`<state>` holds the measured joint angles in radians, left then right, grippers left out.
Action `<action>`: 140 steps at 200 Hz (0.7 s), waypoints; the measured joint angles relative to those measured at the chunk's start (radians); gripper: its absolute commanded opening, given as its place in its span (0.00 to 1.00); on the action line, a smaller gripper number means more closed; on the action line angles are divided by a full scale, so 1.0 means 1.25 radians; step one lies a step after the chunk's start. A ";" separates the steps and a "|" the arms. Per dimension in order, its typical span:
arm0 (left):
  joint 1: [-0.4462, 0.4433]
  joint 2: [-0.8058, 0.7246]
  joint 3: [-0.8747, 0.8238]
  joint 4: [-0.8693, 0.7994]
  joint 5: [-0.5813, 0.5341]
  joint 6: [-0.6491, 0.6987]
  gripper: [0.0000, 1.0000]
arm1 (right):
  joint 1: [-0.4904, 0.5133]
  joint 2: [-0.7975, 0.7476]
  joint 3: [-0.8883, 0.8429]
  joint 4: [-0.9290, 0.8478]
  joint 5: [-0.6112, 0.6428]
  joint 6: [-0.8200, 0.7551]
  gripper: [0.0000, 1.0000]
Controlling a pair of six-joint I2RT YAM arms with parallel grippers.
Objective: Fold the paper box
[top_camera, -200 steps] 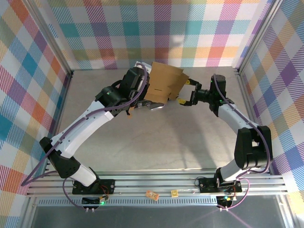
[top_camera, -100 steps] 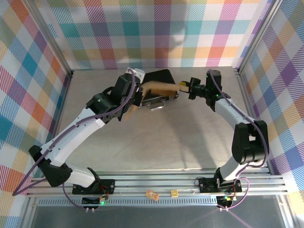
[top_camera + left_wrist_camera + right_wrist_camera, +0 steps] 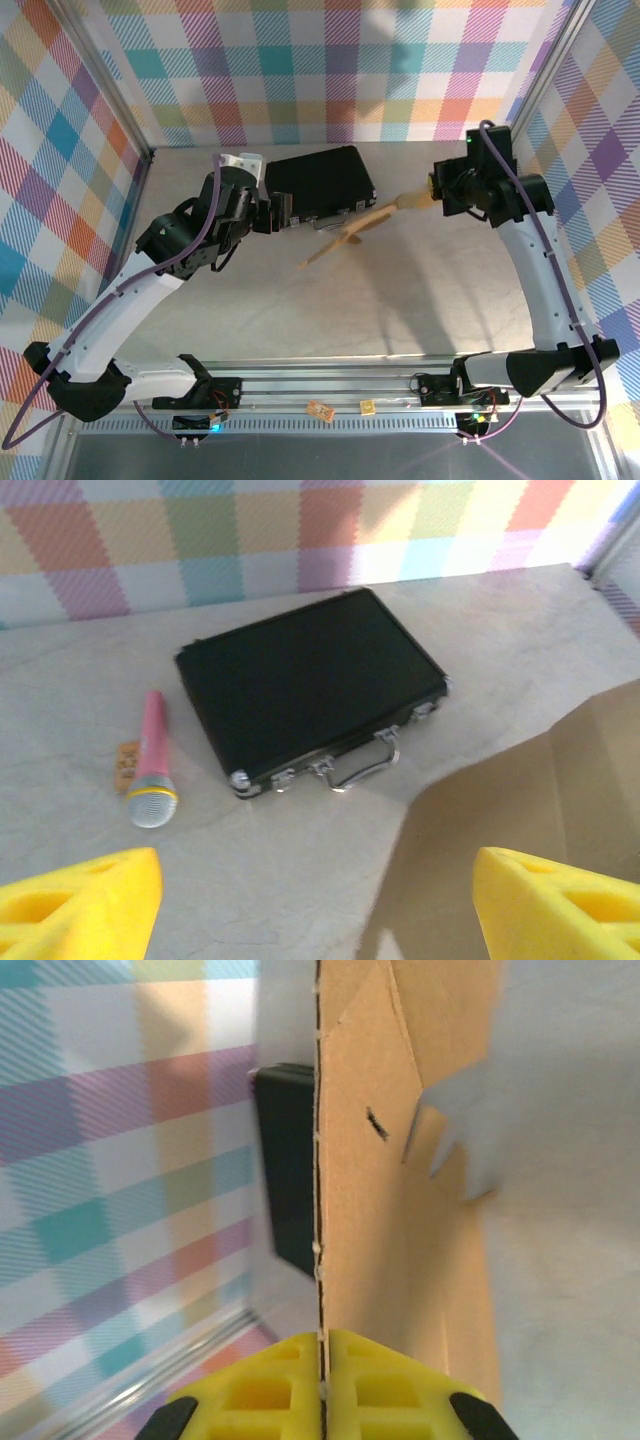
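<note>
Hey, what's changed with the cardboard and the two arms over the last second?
The right gripper closed on an edge of the box. The left gripper let go of it, opened and drew back to the left. The box swung off the case, moving right and nearer, and now shows edge-on from above, held by the right gripper. The case stayed put.

paper box [image 3: 400, 1240] | brown cardboard sheet | unfolded, tilted, aloft
</note>
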<state>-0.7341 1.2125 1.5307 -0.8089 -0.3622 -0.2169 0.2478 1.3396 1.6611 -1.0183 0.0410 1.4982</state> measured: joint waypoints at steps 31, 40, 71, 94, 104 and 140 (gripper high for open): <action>-0.007 0.001 -0.016 0.062 0.135 0.020 0.83 | 0.078 0.070 0.112 -0.109 0.110 -0.025 0.00; -0.020 0.001 -0.031 0.094 0.158 0.041 0.85 | 0.099 0.101 0.144 -0.128 0.135 -0.027 0.00; -0.076 0.021 -0.062 0.181 0.200 0.130 0.93 | 0.143 0.231 0.250 -0.185 0.186 -0.030 0.00; -0.116 0.066 -0.044 0.237 0.183 0.222 0.96 | 0.162 0.326 0.354 -0.232 0.206 -0.010 0.00; -0.138 0.091 -0.030 0.258 0.169 0.264 0.96 | 0.168 0.344 0.381 -0.250 0.212 -0.001 0.00; -0.218 0.159 0.009 0.316 0.130 0.403 0.96 | 0.175 0.344 0.416 -0.293 0.229 0.017 0.00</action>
<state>-1.0061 1.4109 1.5417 -0.4133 -0.1993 0.2867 0.4664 1.7691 2.1807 -1.3846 0.3267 1.5196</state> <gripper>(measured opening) 0.957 0.059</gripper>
